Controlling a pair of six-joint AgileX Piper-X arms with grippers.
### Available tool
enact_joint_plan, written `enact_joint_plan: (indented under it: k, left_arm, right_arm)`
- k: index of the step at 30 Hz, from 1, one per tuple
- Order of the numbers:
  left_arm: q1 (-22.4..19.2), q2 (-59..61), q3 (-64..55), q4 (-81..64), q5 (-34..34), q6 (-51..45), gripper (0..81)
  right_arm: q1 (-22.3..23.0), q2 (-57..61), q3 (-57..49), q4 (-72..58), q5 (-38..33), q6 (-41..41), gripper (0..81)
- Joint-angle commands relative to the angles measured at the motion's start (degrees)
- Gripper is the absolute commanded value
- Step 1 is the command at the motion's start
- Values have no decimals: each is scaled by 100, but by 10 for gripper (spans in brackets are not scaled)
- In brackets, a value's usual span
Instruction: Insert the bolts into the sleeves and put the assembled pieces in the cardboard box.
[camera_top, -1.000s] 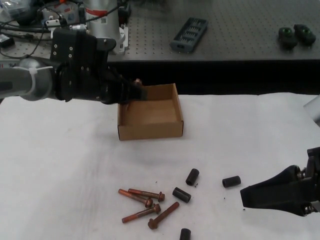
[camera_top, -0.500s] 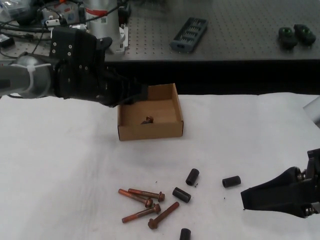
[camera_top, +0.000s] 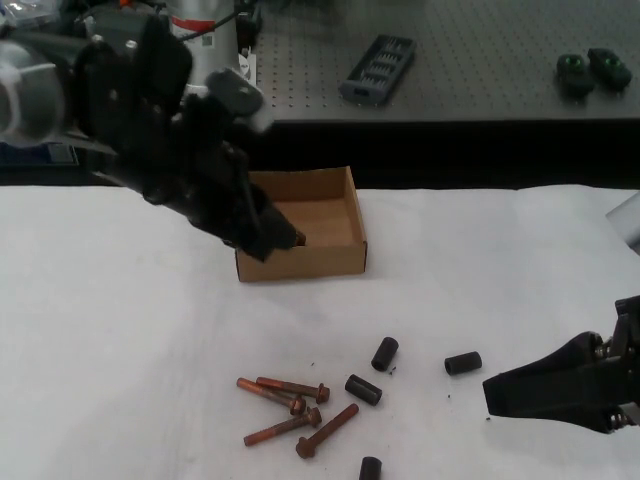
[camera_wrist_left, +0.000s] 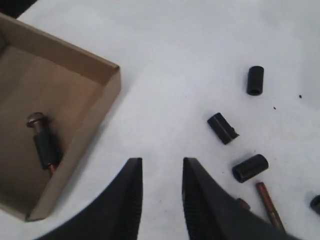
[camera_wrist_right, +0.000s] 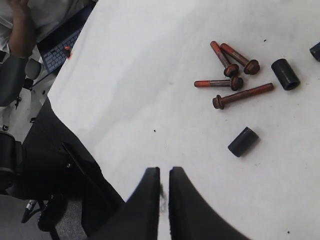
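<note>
In the high view the left gripper (camera_top: 272, 238) hangs over the near left corner of the cardboard box (camera_top: 340, 262); its arm covers that side of the box's floor, and the spread of its fingers is hard to judge from here. On the white cloth (camera_top: 100, 350), closer to the camera, four loose bolts (camera_top: 290, 405) lie in a cluster; four sleeves (camera_top: 385, 353) are scattered to their right (one is cut off at the picture's lower edge). The right gripper (camera_top: 500, 390) sits low at the right, well apart from the box, with one sleeve near its tip.

In the left wrist view the left gripper (camera_wrist_left: 160, 165) stands open with a clear gap and nothing between the fingers. The assembled piece (camera_wrist_left: 42, 142), a bolt with a dark sleeve around its shank, lies on the floor of the cardboard box (camera_wrist_left: 90, 135); the box wall stands between it and the fingers. Three sleeves (camera_wrist_left: 250, 168) lie apart on the cloth outside the box; one bolt (camera_wrist_left: 270, 205) is partly hidden behind a finger, and a dark thing at the picture's edge is too cut off to name.

In the right wrist view the right gripper (camera_wrist_right: 164, 172) has its fingers drawn almost together, only a thin slit between them, and it holds nothing. The four bolts (camera_wrist_right: 243, 95) lie well apart from its tips; two sleeves (camera_wrist_right: 243, 141) show whole and a third is cut at the edge.
</note>
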Motion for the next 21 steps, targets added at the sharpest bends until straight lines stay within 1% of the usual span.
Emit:
enact_joint_plan:
  k: [1,3,5,7,9,12,15,19,21]
  left_arm:
    - [-364,-34,-69,173,-467,227,209]
    - [-617,-34,-69,270,-899,432,209]
    - [-857,-34,-55,356,-1187,937,209]
    - [-1024,-34,-32,424,-1368,1196,209]
    - [-1147,-34,-33,623,-1403,1152,209]
    - [-1246,-34,-33,995,-1554,260,209]
    - [-1271,-34,-33,1321,-1539,-1035,209]
    - [-1363,-34,-33,1399,-1423,-2972,209]
    - [-1488,-34,-33,1389,-1421,-3603,209]
  right_arm:
    - [1,-48,-31,-191,-28,-85,64]
    - [1,-48,-31,-288,-28,-85,64]
    - [1,-48,-31,-294,38,-85,64]
    - [1,-86,-31,-294,80,-85,64]
    - [1,-168,-31,-294,88,-85,64]
    - [1,-393,-31,-294,132,-73,64]
    - [1,-646,-31,-280,509,-23,64]
    - [1,-896,-31,-149,1141,-7,64]
    - [1,-933,-31,-46,1322,139,64]
